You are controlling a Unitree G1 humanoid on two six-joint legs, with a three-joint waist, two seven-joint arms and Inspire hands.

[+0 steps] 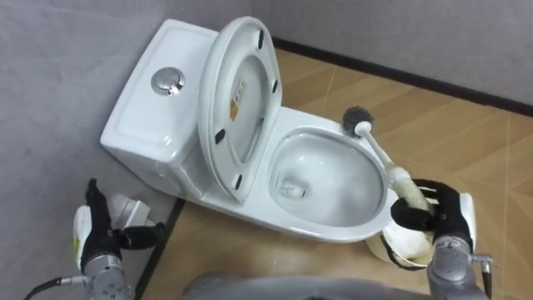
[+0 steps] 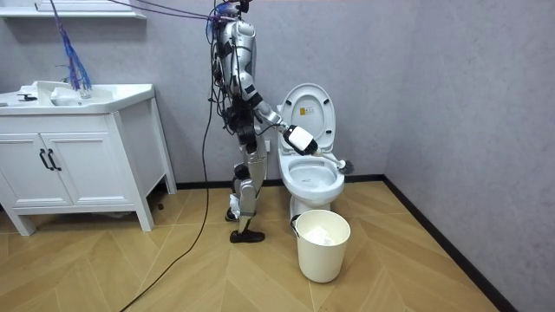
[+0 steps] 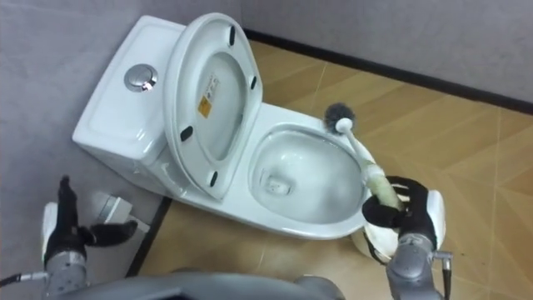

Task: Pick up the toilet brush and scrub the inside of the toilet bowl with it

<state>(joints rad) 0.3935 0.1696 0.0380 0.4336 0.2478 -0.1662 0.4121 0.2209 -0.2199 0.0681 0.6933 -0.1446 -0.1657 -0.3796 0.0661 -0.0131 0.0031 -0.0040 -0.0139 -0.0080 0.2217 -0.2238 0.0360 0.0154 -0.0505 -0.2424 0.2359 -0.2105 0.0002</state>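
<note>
We stand close by the toilet (image 1: 329, 227), with its bowl right under us and its tank (image 1: 154, 108) on the far left by the grey wall. The lid (image 1: 241, 92) and seat stand up, leaning back at the tank. Our right hand (image 1: 448, 215) is low on the right, just past the near right side of the bowl, and its fingers are curled tight round the end of the brush (image 1: 381, 152). The brush lies slanted along the right rim. Its dark head (image 1: 356, 119) is at the far right edge of the bowl, up by the rim and not down in the water. We cannot tell if it touches the rim. A white bin (image 1: 404, 246) sits on the floor just under our right hand. Our left hand (image 1: 96, 233) hangs low on the near left, away from the toilet, with fingers straight, thumb out and nothing in it. In the room view, a sink cupboard (image 2: 78, 165) stands well off to the room view's left.
</note>
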